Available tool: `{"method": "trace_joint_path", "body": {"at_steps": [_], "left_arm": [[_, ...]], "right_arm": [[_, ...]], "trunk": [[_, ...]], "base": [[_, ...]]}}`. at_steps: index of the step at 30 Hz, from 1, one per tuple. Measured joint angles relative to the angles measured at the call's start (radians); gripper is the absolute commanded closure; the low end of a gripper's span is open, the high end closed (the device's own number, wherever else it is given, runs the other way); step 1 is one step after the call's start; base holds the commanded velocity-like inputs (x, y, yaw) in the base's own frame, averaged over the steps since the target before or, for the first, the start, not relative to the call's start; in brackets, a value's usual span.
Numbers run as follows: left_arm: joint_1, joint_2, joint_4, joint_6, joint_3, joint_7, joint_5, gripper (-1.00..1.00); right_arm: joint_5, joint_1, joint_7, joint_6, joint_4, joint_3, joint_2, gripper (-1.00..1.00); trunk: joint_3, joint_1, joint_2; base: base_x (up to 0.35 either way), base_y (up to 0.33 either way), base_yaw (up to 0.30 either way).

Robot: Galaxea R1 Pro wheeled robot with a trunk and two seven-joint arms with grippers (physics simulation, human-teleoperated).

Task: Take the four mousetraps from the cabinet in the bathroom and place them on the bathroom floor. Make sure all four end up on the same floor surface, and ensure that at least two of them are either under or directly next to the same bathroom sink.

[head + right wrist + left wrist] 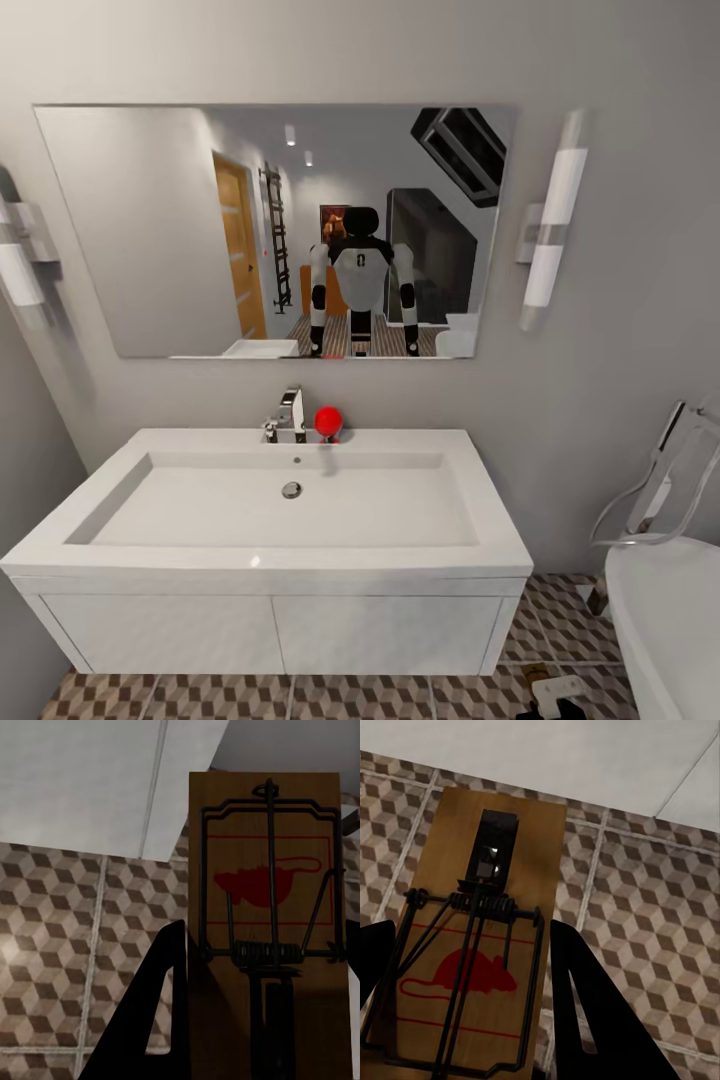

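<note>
**Two traps in hand at the sink**

The head view faces a white wall-hung sink (270, 560) under a wide mirror (275, 230), with the cube-patterned bathroom floor (250, 700) along the bottom of the frame and a white bathtub (665, 620) at the lower right.

In the left wrist view, the left gripper (472, 1005) is clamped on a mousetrap (487, 937): a dark finger (585, 1020) presses one long edge and the other finger sits at the lower left corner of the frame. The board hangs above the tiles, its red mouse print and wire spring facing the camera.

In the right wrist view, the right gripper (255, 1020) grips a second mousetrap (266, 922), with one finger (154, 1012) along the board's edge at the lower centre. White cabinet panels fill the upper left and tiles the lower left.

Both arms appear to hang low, grippers angled down toward the floor.

To do this step well, I judge each board should be lowered flat until it touches the tiles beside or beneath the sink front before the fingers open, so neither trap drops or tips onto its edge. Keeping both on the tiled floor satisfies the same-surface condition.
</note>
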Motion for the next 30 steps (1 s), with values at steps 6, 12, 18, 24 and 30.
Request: {"method": "trace_joint_path", "body": {"at_steps": [6, 12, 18, 24, 30], "left_arm": [[0.000, 0.001, 0.000, 0.000, 0.003, 0.000, 0.002, 1.00], [0.000, -0.005, 0.000, 0.000, 0.004, 0.001, 0.002, 1.00], [0.000, -0.002, 0.000, 0.000, 0.005, 0.001, 0.003, 1.00], [0.000, 0.002, 0.000, 0.000, 0.005, -0.001, 0.004, 1.00], [0.000, 0.002, 0.000, 0.001, 0.006, 0.000, 0.005, 1.00]], "right_arm": [[-0.001, 0.000, 0.000, 0.000, 0.000, 0.000, 0.000, 1.00], [-0.002, 0.000, 0.000, 0.000, 0.000, 0.000, 0.001, 1.00], [-0.001, 0.000, -0.001, 0.000, 0.000, 0.000, 0.001, 1.00], [-0.001, 0.000, -0.001, -0.002, -0.001, 0.000, 0.000, 1.00], [-0.002, 0.000, -0.001, -0.003, 0.000, 0.000, -0.001, 1.00]], "trunk": [[-0.019, 0.023, -0.042], [-0.038, 0.046, -0.084], [-0.057, 0.069, -0.126], [-0.075, 0.092, -0.168], [-0.094, 0.115, -0.210]], "base": [[0.000, 0.000, 0.000], [0.000, 0.000, 0.000], [0.000, 0.000, 0.000], [0.000, 0.000, 0.000], [0.000, 0.000, 0.000]]}}
